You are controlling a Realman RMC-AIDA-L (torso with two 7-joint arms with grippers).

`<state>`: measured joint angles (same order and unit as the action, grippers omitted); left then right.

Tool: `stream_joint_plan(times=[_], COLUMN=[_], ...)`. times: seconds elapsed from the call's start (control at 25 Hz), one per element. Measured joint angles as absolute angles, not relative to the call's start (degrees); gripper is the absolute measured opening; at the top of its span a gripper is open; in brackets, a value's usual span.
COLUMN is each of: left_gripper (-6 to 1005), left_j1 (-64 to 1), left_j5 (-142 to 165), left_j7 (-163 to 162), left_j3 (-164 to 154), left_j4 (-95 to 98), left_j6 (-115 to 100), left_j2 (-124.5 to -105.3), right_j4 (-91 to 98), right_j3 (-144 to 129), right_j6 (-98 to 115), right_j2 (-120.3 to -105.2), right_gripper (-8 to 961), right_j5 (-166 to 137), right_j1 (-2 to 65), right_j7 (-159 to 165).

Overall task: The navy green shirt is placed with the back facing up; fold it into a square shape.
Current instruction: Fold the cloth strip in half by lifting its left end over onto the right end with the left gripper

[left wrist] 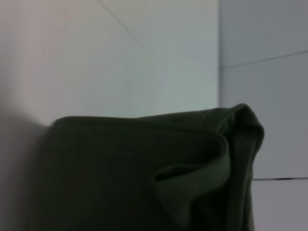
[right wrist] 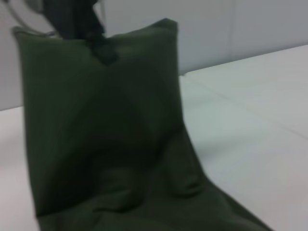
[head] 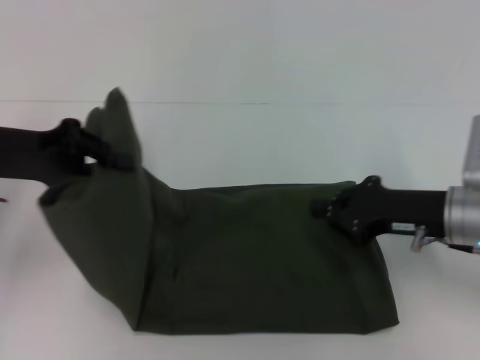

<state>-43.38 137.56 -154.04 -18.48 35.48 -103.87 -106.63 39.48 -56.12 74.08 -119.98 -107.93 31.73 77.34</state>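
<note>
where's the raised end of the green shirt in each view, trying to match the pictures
Head view: the navy green shirt lies across the white table; its raised end is at left, at the left gripper; the right gripper is at its right end.
Left wrist view: a folded edge fills the lower half.
Right wrist view: it hangs upright, left of centre, from a dark gripper.
Shared landmark: the white table.

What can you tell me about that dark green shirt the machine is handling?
The navy green shirt is a large, plain, dark olive piece of soft cloth, already folded into a long band lying on the white table. Its left end is lifted off the table, bunched and draping, with the left gripper at it. The right gripper is at the far edge of the flat right end. No print shows.
</note>
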Motion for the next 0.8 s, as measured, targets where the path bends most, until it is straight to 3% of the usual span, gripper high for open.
stream_joint_plan(times=[0.32,0.52,0.6,0.8], left_gripper=[56,56,56,57], left_j1=[-43.3,-42.9,-42.5,-42.7], left_j5=[131.8,129.0,127.1,124.4], left_j7=[-153.8,-151.2,-149.8,-146.1], left_j3=[-18.8,-18.3,-18.5,-18.7], left_j4=[32.3,30.3,29.0,24.5], left_j6=[-101.9,-96.9,-95.1,-92.4], left_j2=[-113.07,-118.08,-119.38,-120.29], right_j4=[39.4,39.2,38.5,36.1], right_j3=[-46.3,-43.5,-42.7,-38.8], right_j6=[73.7,73.7,73.7,73.5], right_j2=[-119.94,-119.92,-119.93,-119.92], right_gripper=[-1,0,1,4], right_j5=[-106.7,-106.4,-106.4,-106.4], right_j1=[28.9,28.0,27.9,28.1], right_j7=[77.3,77.2,76.6,73.8])
